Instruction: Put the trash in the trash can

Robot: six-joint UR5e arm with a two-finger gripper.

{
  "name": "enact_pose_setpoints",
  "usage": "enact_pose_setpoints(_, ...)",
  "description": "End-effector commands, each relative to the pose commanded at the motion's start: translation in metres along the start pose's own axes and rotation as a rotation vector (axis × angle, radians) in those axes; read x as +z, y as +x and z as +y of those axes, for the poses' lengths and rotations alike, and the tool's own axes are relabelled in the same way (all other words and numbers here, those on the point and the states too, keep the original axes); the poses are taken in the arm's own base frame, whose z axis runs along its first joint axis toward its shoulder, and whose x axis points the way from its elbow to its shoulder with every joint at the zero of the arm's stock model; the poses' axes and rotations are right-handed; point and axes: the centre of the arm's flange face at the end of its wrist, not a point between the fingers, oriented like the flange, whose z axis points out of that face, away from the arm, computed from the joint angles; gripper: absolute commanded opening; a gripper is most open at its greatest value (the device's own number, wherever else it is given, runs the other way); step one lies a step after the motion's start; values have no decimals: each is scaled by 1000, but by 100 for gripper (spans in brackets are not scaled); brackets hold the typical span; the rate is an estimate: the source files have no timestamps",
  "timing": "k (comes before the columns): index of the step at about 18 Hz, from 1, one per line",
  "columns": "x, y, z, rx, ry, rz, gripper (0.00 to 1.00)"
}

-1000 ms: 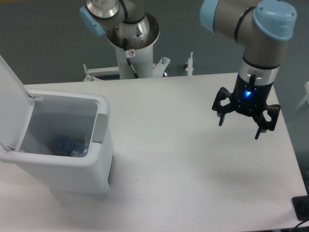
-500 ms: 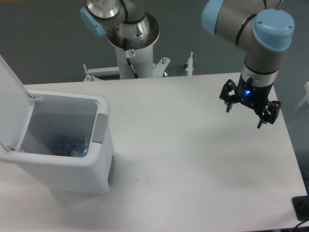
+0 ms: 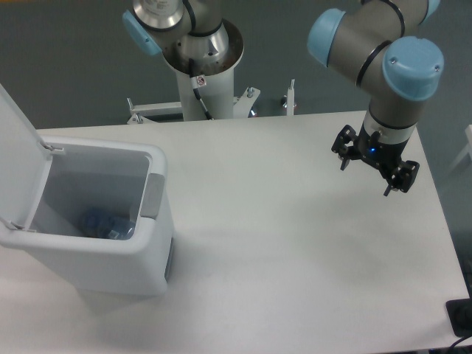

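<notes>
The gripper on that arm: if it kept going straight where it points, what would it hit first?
Most likely the bare white table beneath it. The gripper, jaws open and empty, points down, tilted slightly; nothing lies there, though depth is uncertain.

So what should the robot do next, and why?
Probably shut the lid of the trash can, or just stop. The gripper hangs with open, empty jaws above the bare table, and something blue, likely the bottle, already lies in the can. No trash shows outside.

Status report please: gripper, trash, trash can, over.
Gripper open, empty, over table's right side. Bottle inside trash can, lid up. Wrapper not visible. Nothing in the way.
</notes>
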Motion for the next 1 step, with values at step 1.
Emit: enact_pose_setpoints(1,1,0,0,0,-2,1,100)
